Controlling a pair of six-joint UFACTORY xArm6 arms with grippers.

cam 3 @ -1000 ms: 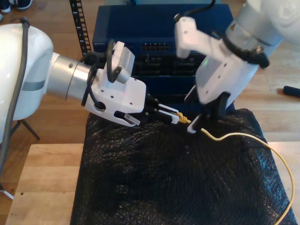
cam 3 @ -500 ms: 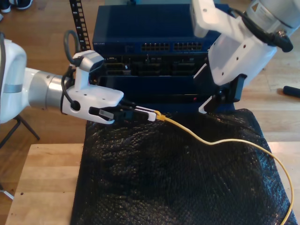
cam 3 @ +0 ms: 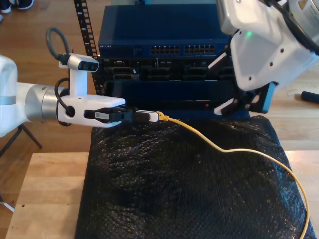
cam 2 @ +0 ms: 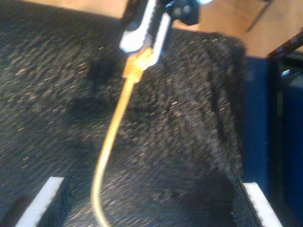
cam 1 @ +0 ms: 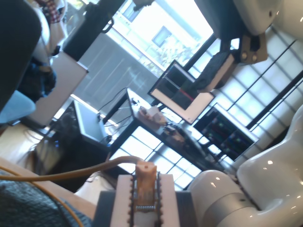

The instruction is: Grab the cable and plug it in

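Pulled back since earlier, my first claw point(cam 3: 155, 117) pinching one cable point(cam 3: 219, 147) by its plug, my second claw point(cam 3: 244, 102) seemingly spread

The cable point(cam 3: 234, 150) runs off the exterior view's edge near 4 o'clock, its far end unseen. My first hand point(cam 1: 144, 201) covers most of the plug point(cam 1: 144, 182). My second hand's fingers point(cam 2: 43, 201) are cropped; that view is blurred.
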